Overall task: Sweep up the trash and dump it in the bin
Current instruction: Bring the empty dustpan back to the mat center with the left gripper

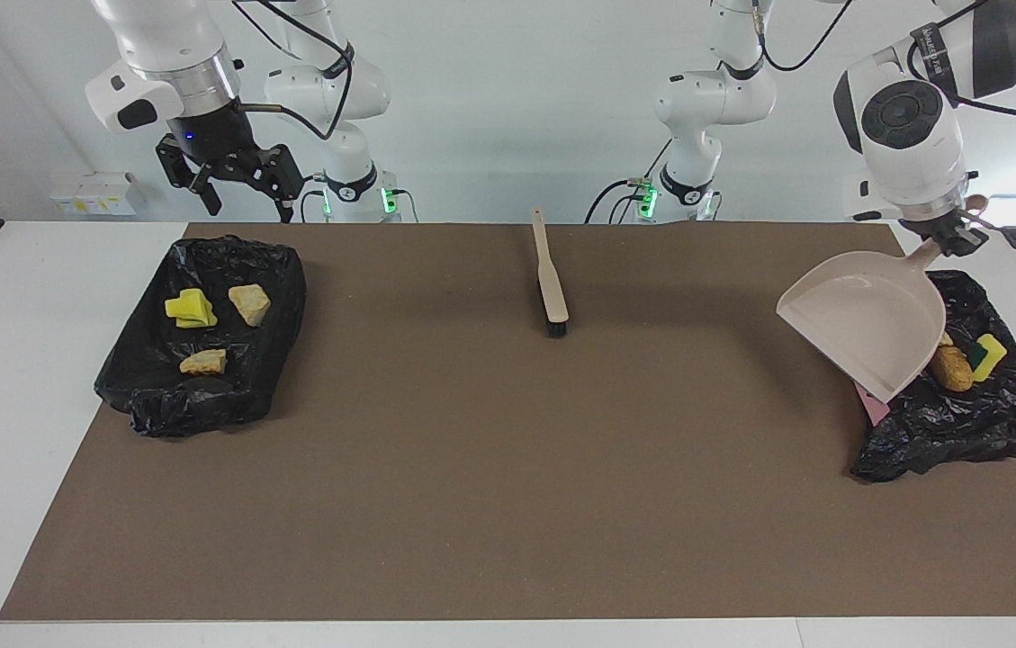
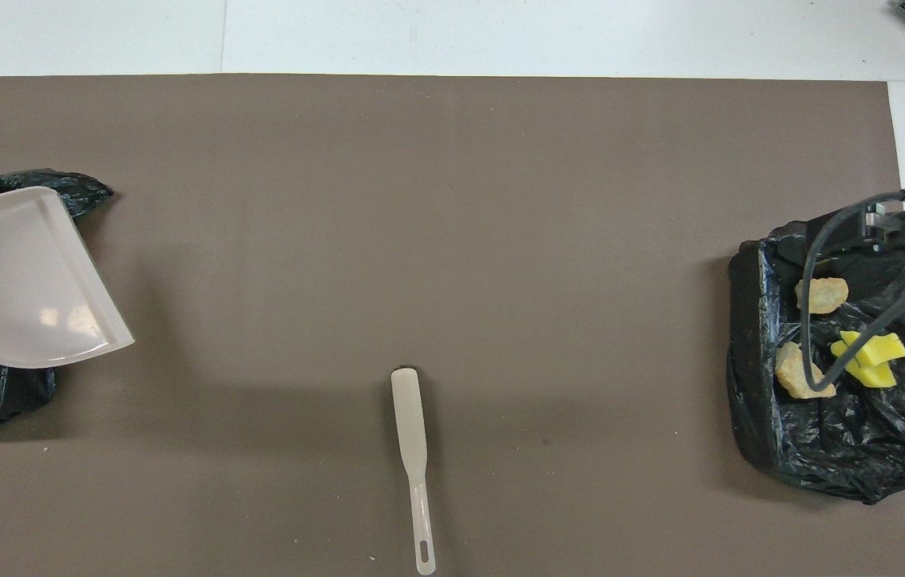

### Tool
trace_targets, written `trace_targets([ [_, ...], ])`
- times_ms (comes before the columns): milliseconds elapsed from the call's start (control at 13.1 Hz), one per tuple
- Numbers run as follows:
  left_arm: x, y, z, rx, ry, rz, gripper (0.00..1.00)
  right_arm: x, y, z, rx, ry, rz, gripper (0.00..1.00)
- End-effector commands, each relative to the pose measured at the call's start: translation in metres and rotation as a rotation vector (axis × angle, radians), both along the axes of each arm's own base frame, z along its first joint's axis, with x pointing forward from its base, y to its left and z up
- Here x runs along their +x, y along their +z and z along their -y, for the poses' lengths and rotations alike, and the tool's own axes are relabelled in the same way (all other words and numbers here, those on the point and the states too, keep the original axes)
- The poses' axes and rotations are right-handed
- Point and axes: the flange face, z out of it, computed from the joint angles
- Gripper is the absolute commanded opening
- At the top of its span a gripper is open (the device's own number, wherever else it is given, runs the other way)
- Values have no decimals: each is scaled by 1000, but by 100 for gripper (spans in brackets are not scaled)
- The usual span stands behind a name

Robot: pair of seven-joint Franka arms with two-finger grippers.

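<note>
Facing view: your left gripper [image 1: 955, 236] clamps the beige plastic dustpan [image 1: 863, 319] at three o'clock, emptied over the black-lined bin [image 1: 966, 423]; the right gripper [image 1: 242, 189], open, waits at ten.

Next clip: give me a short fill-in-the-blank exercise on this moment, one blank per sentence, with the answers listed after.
1. The left gripper holds the dustpan by its ____.
2. The brush lies on the brown mat, held by ____ gripper.
3. The right gripper hangs ____ over the bin at the right arm's end.
4. That bin holds two tan lumps and a ____ sponge piece.

Missing words: handle; neither; open; yellow
</note>
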Motion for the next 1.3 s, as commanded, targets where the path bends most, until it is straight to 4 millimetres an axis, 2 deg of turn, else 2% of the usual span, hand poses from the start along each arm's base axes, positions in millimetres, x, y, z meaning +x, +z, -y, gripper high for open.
trace_targets([
  [0,-14,2,34,-144,203,94,0,-2,-1,6,3,34,-2,100],
  [77,-16,-1,49,-200,283,123,0,-2,-2,9,1,28,-5,100],
  [383,-28,-2,135,-353,531,233,0,-2,-2,12,-4,19,-3,100],
  [536,-26,4,171,-454,659,311,0,-2,-2,12,-4,19,-3,100],
  [689,-25,1,208,-507,737,354,0,-2,-2,12,-4,19,-3,100],
  [919,-15,-25,266,-545,784,360,0,-2,-2,12,-4,19,-3,100],
  [1072,-9,-55,316,-524,799,329,0,-2,-2,12,-4,19,-3,100],
  [1225,7,-82,352,-514,851,340,0,-2,-2,12,-4,19,-3,100],
])
